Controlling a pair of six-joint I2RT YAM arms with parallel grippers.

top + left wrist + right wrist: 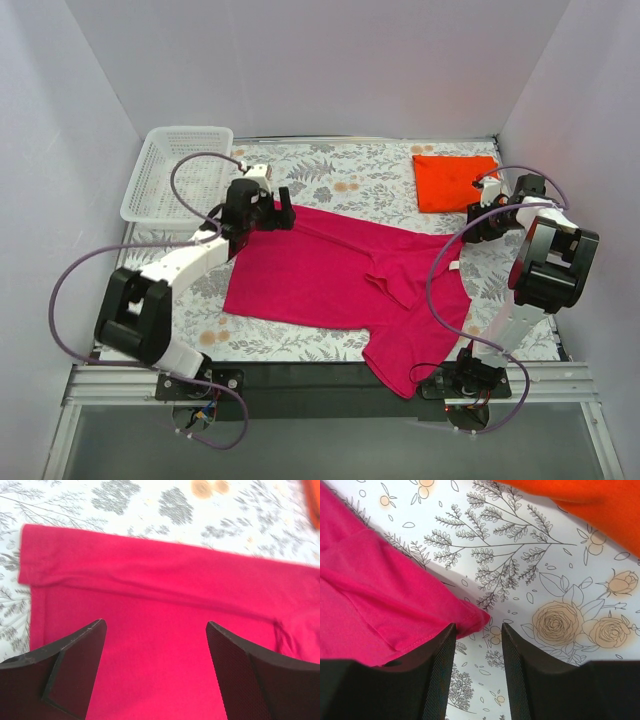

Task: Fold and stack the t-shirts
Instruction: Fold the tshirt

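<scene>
Top view: white mesh basket (pixel 176 168) at the far left corner of the floral tablecloth (pixel 350 180). Plain white walls on three sides. Purple cables (pixel 436 280) loop off both arms, and the right one crosses over the magenta shirt (pixel 320 285). That shirt is spread across the middle, one end hanging over the near table edge. The orange shirt (pixel 452 182) lies folded at the far right, well apart from the magenta one. The left gripper (pixel 284 214) sits over the magenta shirt's far left edge. The right gripper (pixel 470 230) is at the magenta shirt's far right corner.

Left wrist: left gripper (pixel 155 624) fingers spread wide and gripping nothing, with the magenta shirt (pixel 165 580) flat below and a folded hem band along its far side. Tablecloth (pixel 150 510) beyond, sliver of orange shirt (pixel 315 500) at the top right.

Right wrist: right gripper (pixel 479 626) fingers partly apart, bare tablecloth (pixel 530 580) showing in the gap. A magenta shirt (pixel 375 600) corner ends right at the tips, possibly brushing one finger; hard to tell. It is not pinched. Orange shirt (pixel 600 505) at the upper right, apart.
</scene>
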